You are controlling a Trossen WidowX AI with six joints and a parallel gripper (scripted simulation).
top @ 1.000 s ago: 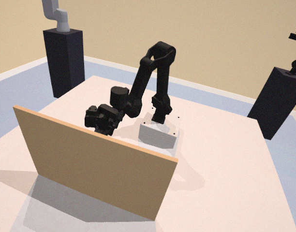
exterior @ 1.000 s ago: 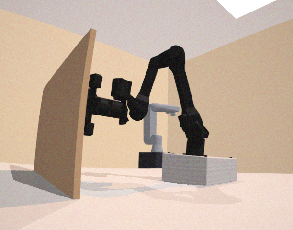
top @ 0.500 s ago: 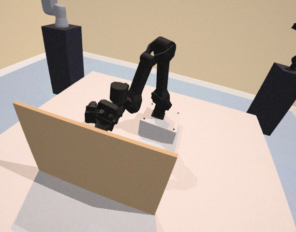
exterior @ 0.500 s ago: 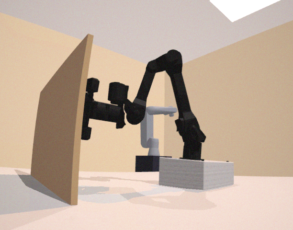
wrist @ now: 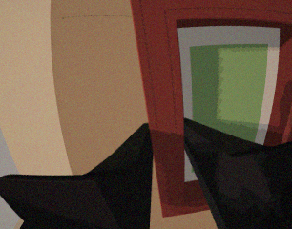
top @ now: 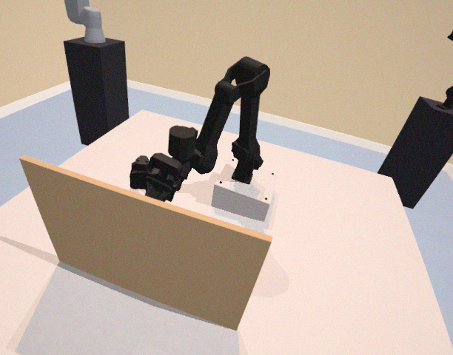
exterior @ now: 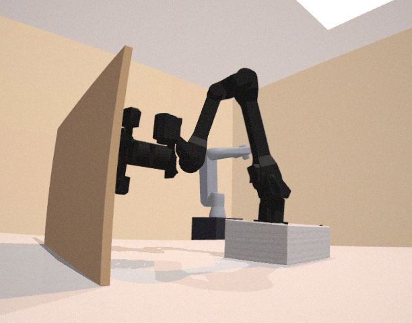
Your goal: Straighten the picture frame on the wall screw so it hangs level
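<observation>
The picture frame (wrist: 157, 62) is red, with a grey inner border and a green picture. It shows only in the wrist view, in front of the tan wall panel (wrist: 98, 86) (top: 150, 244) (exterior: 84, 167). My gripper (wrist: 164, 126) is shut on the frame's left side bar near its lower corner, one dark finger on each side. In the wrist view the side bar leans, its top further left than its bottom; whether the frame is level I cannot tell. The screw and the notched strip are hidden. The top and exterior views show the panel's back, which hides the frame and the fingertips.
My arm (top: 215, 122) (exterior: 208, 118) reaches to the panel from a grey base block (top: 240, 202) (exterior: 256, 241) on the table (top: 353, 259). A pale arm (top: 93, 24) (exterior: 217, 204) stands on a dark pedestal (top: 85, 83). Another dark pedestal (top: 414, 152) stands at the right. A thin faint line crosses the panel's upper part.
</observation>
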